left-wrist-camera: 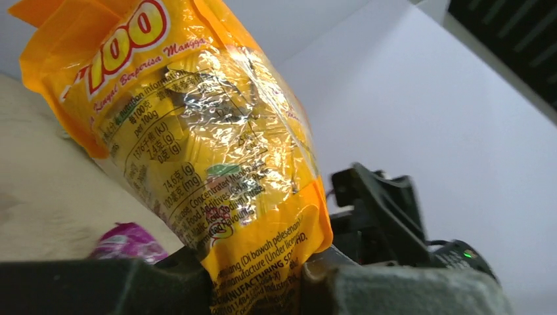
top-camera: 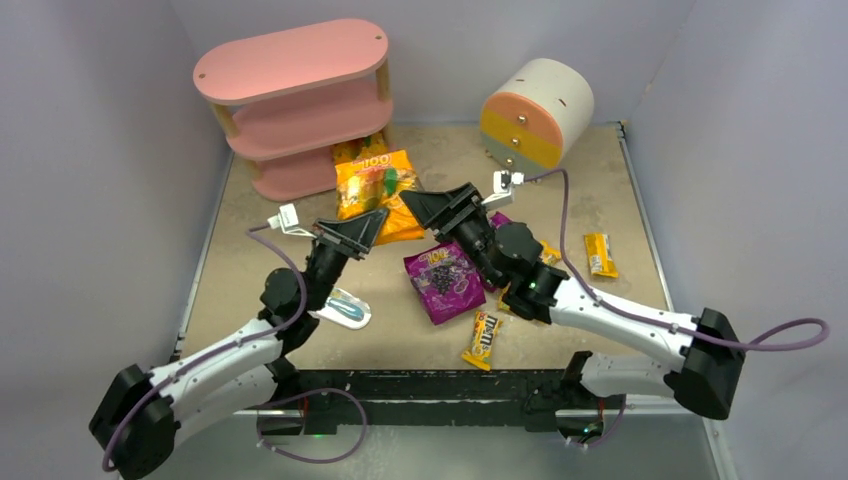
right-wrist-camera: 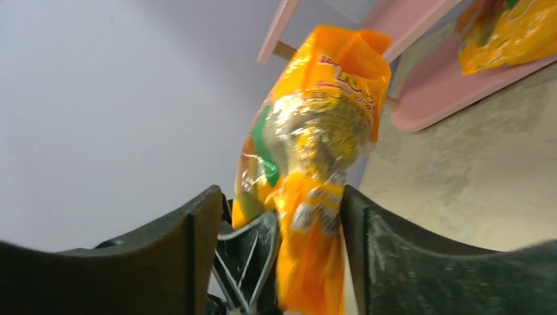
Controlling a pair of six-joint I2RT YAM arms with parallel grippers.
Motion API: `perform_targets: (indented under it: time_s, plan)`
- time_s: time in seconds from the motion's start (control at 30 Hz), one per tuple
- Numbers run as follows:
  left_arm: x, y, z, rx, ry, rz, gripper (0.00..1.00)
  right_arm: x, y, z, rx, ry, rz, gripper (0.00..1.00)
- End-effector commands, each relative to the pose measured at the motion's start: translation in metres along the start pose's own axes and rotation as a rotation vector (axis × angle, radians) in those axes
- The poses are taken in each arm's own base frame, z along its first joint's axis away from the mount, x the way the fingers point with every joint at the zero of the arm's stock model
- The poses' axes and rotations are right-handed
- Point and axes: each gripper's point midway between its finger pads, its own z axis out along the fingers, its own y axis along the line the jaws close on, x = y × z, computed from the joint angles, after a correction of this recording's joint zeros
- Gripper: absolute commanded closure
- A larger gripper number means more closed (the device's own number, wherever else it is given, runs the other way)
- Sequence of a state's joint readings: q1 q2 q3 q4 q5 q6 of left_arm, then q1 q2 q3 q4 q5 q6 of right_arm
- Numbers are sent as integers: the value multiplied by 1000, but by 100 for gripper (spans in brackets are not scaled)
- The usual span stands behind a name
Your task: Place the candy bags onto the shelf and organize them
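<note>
Left gripper (left-wrist-camera: 257,292): almost closed, pinching bottom seam of large orange-yellow candy bag (left-wrist-camera: 197,131). Bag held upright off table (top-camera: 620,180), between both arms, near front of pink shelf (top-camera: 290,60) but short of any tier. Right gripper (right-wrist-camera: 289,259): jaws apart around same bag, clear gap on one side, judged not gripping. Reads as handover, with weight on left arm.

To do it well:
- Keep pinch firm on seam; glossy film likely slippery.
- Draw right fingers straight off without snagging film.
- Carry bag to a free tier and set beside second orange-yellow bag (top-camera: 352,152) leaning at bottom tier.
- Watch for top-heavy bag folding over fingers.

Rest of load on table: purple grape bag (top-camera: 443,280) flat mid-table, M&M's pack (top-camera: 484,338) near front edge, another M&M's pack (top-camera: 600,253) off to right.

Hard to make out:
- Cannot tell if right pads touch film on far side; lower bag blurred in right wrist view.
- Second purple bag (top-camera: 499,219) mostly under right arm, remaining M&M's packs partly covered too.
- Middle tier seen edge-on, contents unclear.
- Light-blue packet (top-camera: 345,308) half under left arm.
</note>
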State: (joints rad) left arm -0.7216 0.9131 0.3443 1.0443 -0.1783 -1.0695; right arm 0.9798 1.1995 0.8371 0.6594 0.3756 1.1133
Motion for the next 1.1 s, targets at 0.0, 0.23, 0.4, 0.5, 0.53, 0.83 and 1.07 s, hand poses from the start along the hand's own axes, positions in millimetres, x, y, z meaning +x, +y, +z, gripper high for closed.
perform_targets:
  time_s: [0.0,0.23,0.4,0.5,0.53,0.83,1.07]
  plan:
    - [-27,41,-17,-224,-47,206,100,-30,10,-19,49,-69,-149,17]
    - [-50,117,-51,-442,117,442,100,-72,-47,-59,298,-191,-406,1]
    - [-67,152,-43,-394,185,449,100,-82,-45,-71,262,-229,-453,1]
    - [-89,167,-37,-361,146,445,100,-92,-44,-74,280,-259,-476,2]
    - [-100,178,-38,-390,123,441,100,-94,-43,-75,282,-267,-475,3]
    - [-169,230,-31,-488,44,522,100,-116,-54,-91,338,-382,-462,4]
    - [-188,232,-9,-265,48,450,100,-132,-54,-102,339,-459,-449,6]
